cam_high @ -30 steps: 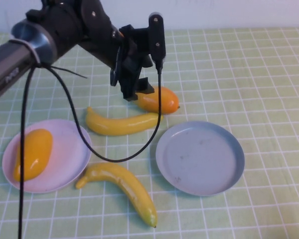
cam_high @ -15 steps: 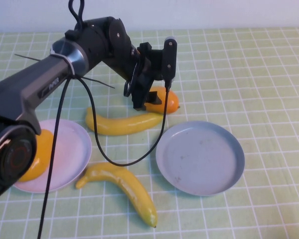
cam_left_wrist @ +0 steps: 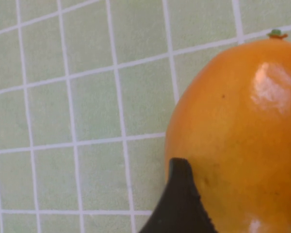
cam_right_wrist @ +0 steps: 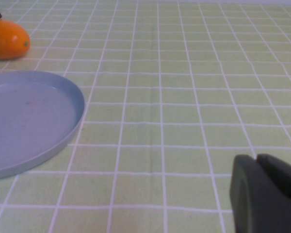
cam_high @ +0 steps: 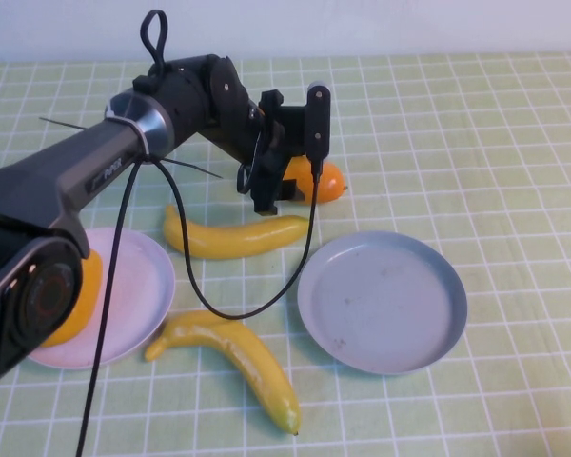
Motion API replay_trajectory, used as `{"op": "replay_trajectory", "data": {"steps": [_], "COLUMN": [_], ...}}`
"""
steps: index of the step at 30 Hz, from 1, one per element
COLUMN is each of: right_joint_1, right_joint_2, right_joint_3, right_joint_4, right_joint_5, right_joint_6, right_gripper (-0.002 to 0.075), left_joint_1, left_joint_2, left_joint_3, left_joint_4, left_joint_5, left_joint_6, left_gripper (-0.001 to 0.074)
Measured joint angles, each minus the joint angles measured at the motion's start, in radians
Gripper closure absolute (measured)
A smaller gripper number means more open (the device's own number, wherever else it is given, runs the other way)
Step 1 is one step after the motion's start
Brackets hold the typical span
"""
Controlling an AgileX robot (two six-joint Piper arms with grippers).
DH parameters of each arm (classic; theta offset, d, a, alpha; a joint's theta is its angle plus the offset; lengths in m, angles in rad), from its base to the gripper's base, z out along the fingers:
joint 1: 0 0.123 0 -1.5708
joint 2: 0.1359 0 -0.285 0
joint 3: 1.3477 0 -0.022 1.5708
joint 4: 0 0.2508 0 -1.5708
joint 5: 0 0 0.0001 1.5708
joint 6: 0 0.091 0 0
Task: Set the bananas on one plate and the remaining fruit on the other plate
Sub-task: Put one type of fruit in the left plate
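At the far middle of the desk [cam_high: 514,133] in the high view, we find the left end effector [cam_high: 278,186] lowered over the orange-red fruit [cam_high: 325,181], its jaws spread and straddling the fruit's near-left end without yet having closed. The fruit's long axis runs roughly left to right, and we judge the jaws to stand across it. The left arm is plainly the nearer one; the right arm is out of this view. Just in front lies one banana [cam_high: 233,236], close to the fruit, and the arm's cable droops over it, which could snag on the lift. A second banana [cam_high: 238,357] lies nearer us, between the pink plate [cam_high: 138,286], which already carries the other orange-yellow fruit [cam_high: 76,305], and the bare grey-blue plate [cam_high: 381,300].

In the left wrist view we see one dark fingertip [cam_left_wrist: 182,204] right against the fruit's flank, the green-checked desk beyond.

In the right wrist view the right end effector [cam_right_wrist: 266,194] sits clenched and empty, low over the desk, well apart from the grey-blue plate and the fruit.
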Motion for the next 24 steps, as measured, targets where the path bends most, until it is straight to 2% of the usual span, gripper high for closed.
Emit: {"op": "replay_trajectory", "data": {"steps": [24], "right_joint_1": [0.000], "right_joint_2": [0.000], "right_joint_3": [0.000], "right_joint_4": [0.000], "right_joint_5": [0.000], "right_joint_6": [0.000], "right_gripper": [0.0741], "left_joint_1": [0.012], "left_joint_2": [0.032], "left_joint_3": [-0.014], "left_joint_4": [-0.078], "left_joint_5": [-0.049], "left_joint_6": [0.000], "left_gripper": [0.0295]}}
